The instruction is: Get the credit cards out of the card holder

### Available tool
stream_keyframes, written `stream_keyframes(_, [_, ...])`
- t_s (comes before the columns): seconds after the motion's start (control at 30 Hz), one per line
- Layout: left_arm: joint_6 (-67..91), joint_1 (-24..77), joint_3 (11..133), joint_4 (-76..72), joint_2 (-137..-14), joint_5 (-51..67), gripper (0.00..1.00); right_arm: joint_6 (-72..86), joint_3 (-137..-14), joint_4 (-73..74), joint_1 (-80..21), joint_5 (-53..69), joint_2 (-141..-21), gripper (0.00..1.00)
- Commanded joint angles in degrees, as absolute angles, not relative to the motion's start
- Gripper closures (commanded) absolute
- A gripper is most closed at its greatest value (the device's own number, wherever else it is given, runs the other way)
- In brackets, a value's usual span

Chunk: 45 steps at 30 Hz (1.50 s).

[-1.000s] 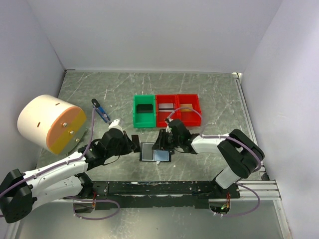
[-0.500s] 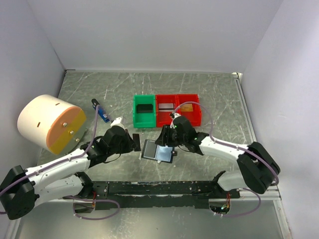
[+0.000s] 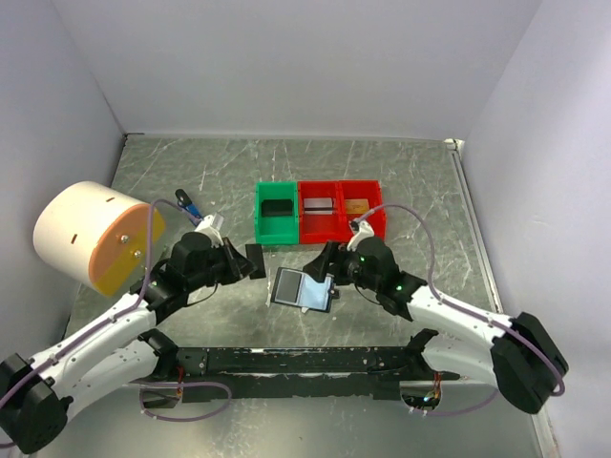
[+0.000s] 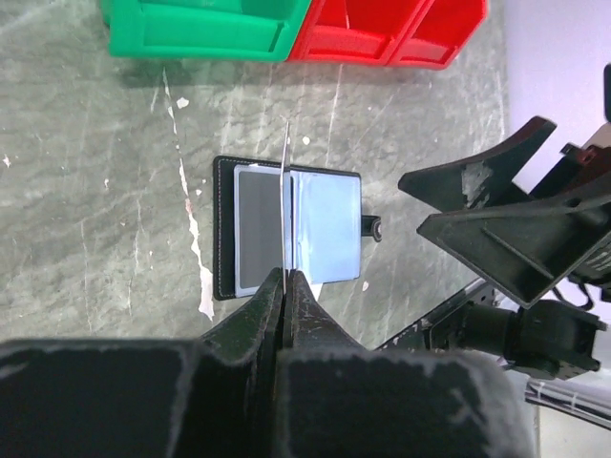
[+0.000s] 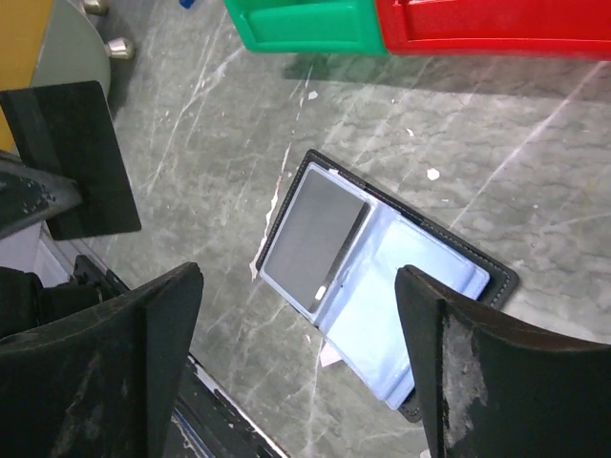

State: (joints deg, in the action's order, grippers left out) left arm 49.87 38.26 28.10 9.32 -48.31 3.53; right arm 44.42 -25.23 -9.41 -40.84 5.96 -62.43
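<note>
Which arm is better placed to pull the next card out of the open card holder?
Right. The right hand is open and empty, over the card holder, which holds a grey card. The left hand is shut on a black card.

Nothing legible on my cams: black card [image 5: 81, 157], card holder [image 5: 420, 296], green bin [image 3: 277, 236], red bins [image 3: 325, 235] show no print I can read.
</note>
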Motion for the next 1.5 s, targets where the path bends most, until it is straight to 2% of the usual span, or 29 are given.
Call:
stream_keyframes(0.0, [46.8,34.7,27.1,7.7,-45.2,12.8,0.93,44.4,-21.2,-14.8,-40.5,1.8,-55.2,0.15])
stream_keyframes(0.37, [46.2,33.1,24.5,-2.5,-42.9,24.0,0.93,40.8,-19.3,-7.5,-40.3,1.1,-38.1,0.10])
stream_keyframes(0.57, [46.7,33.1,23.0,-6.8,-42.7,28.7,0.93,41.6,-21.2,-6.5,-40.3,7.0,-39.6,0.08])
stream_keyframes(0.73, [48.8,33.1,21.0,-12.6,-42.6,30.3,0.93,46.9,-20.2,-15.9,-40.3,16.1,-44.9,0.09])
stream_keyframes(1.17, [53.0,33.1,19.3,-24.1,-47.6,35.3,0.93,58.3,-15.1,-41.9,-40.4,26.4,-53.5,0.26])
stream_keyframes(1.37, [58.9,33.1,14.9,-34.4,-47.6,38.9,0.93,57.4,-19.5,-43.9,-40.6,27.9,-59.4,0.33])
stream_keyframes(1.47, [58.4,33.1,14.6,-32.7,-45.8,39.4,0.93,57.8,-20.8,-45.7,-40.8,28.7,-62.9,0.37])
